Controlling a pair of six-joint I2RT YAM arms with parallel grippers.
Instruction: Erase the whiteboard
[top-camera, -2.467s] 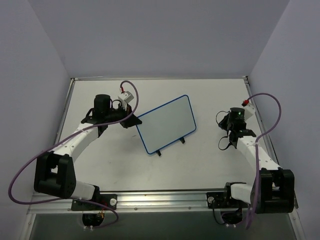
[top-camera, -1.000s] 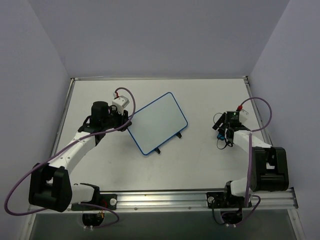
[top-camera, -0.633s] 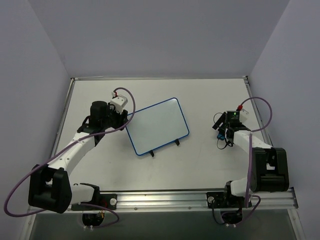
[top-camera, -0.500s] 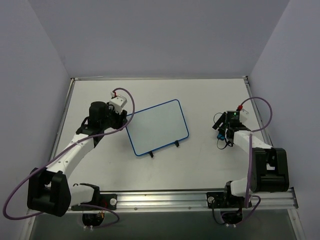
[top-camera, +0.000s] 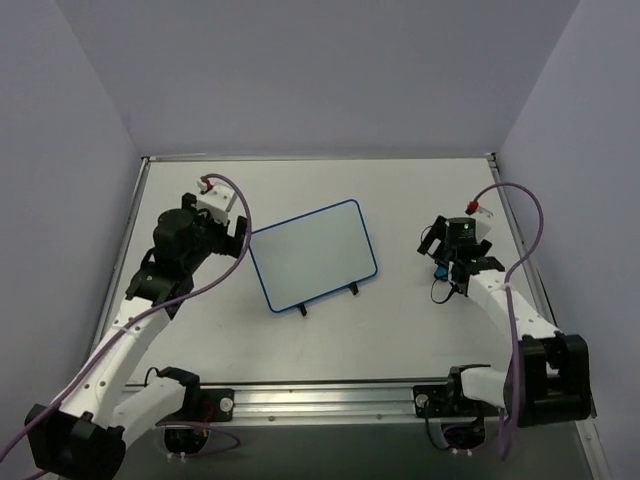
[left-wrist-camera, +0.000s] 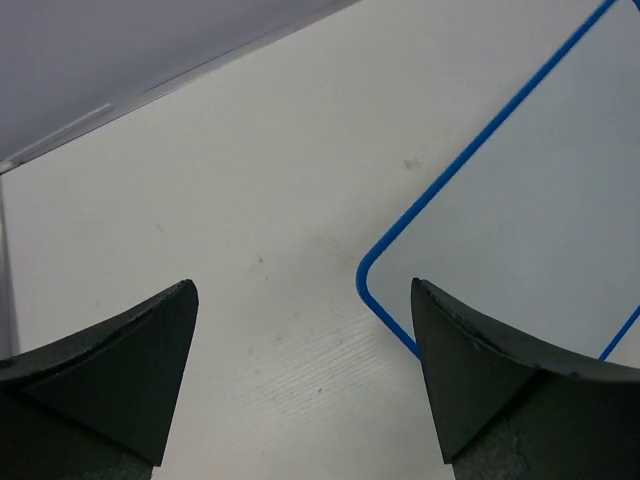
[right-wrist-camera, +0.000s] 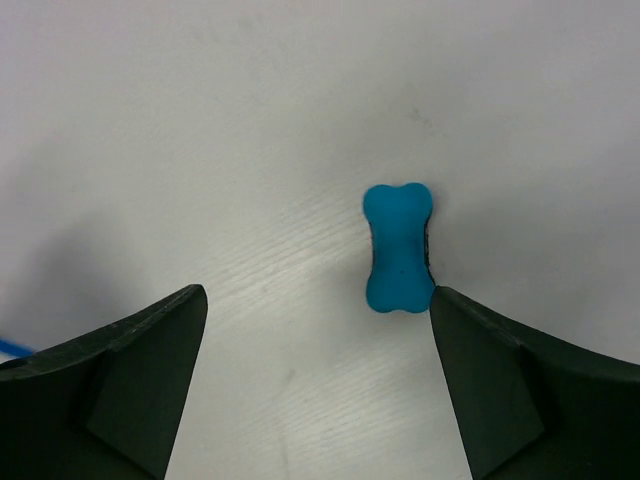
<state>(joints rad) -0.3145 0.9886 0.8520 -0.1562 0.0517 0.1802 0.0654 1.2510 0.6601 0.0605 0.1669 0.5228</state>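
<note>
The whiteboard (top-camera: 312, 255) lies on the table, white with a thin blue rim and no writing showing; its two black feet point toward the near edge. My left gripper (top-camera: 238, 238) stands open just left of the board, apart from its rim. In the left wrist view the whiteboard's rounded corner (left-wrist-camera: 540, 200) lies ahead of the right finger, and nothing sits between the left gripper's (left-wrist-camera: 303, 290) fingers. A small blue bone-shaped eraser (right-wrist-camera: 398, 248) lies on the table just ahead of my open right gripper (right-wrist-camera: 318, 292), near its right finger. From above, the eraser (top-camera: 440, 271) sits under the right gripper (top-camera: 447, 258).
The white table (top-camera: 400, 330) is walled in by lilac panels at the back and both sides. A metal rail with both arm bases (top-camera: 330, 398) runs along the near edge. Purple cables loop off both arms.
My left gripper has opened, let go of the whiteboard's left edge and drawn back to the left; the board turned and now lies still. The right gripper has opened wider over the eraser.
</note>
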